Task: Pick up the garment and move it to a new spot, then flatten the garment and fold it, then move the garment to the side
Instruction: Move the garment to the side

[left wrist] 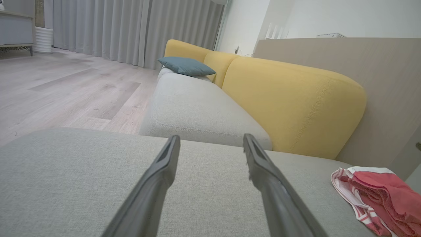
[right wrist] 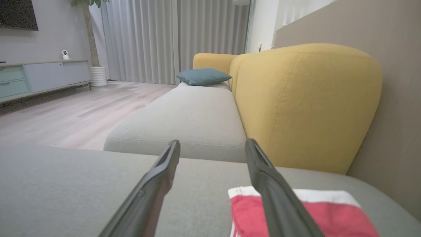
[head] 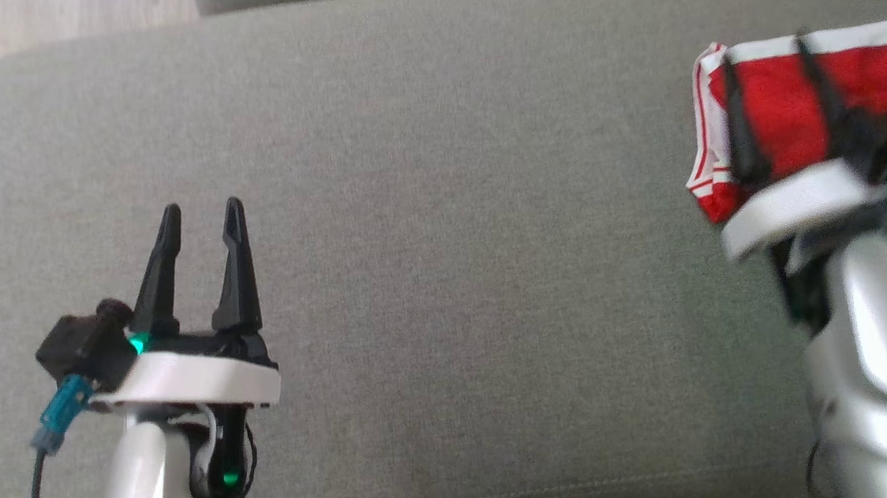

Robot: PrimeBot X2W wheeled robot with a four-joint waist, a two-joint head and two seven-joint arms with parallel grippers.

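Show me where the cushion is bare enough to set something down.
Bare: the wide stretch of cushion between the left gripper and the red garment. Crowded: the right edge, where the open right gripper hangs over the garment.

A domestic living room is indicated. A sofa (right wrist: 306, 105) with grey seat cushions and yellow backrests is recorded, with a blue-grey pillow (right wrist: 203, 76) laid on it, full-length grey curtains (right wrist: 164, 39) behind and a pale wood-look floor (right wrist: 65, 112) alongside. A low cabinet (right wrist: 42, 75), a dark wall-mounted screen (right wrist: 16, 13) and a potted plant (right wrist: 98, 75) are noted against the far wall.
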